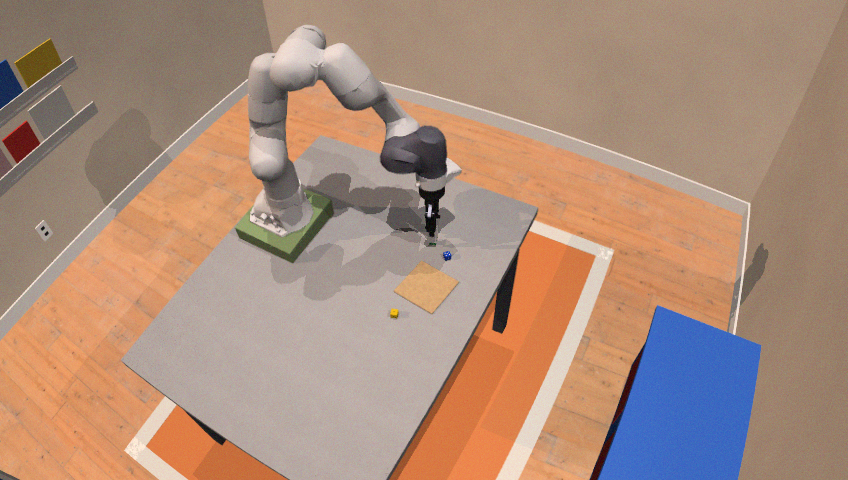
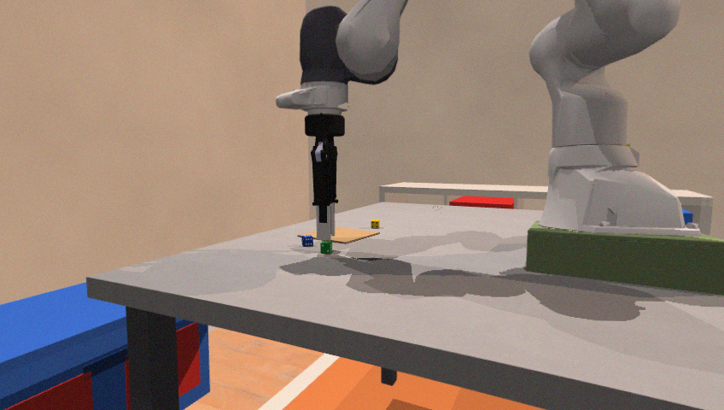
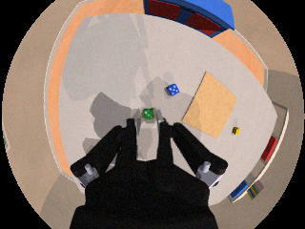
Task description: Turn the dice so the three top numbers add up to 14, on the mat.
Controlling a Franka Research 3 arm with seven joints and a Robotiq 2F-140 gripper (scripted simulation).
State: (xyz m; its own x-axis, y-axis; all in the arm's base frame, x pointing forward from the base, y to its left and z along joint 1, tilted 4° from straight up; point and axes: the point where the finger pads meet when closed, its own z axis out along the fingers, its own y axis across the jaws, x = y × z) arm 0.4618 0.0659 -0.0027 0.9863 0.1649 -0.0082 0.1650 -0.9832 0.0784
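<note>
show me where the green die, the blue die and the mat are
green die (image 2: 326, 247), exterior view, its front face
blue die (image 1: 446, 255), top view, its upper face
mat (image 1: 426, 286), top view, the middle of its bare surface

I am seeing three dice: one green die (image 2: 326, 247) below my fingers, one blue die (image 2: 307, 240) at about two o'clock, one yellow die (image 2: 375, 223) farther off. One mat (image 2: 350, 234) is lying there, seemingly bare.
</note>
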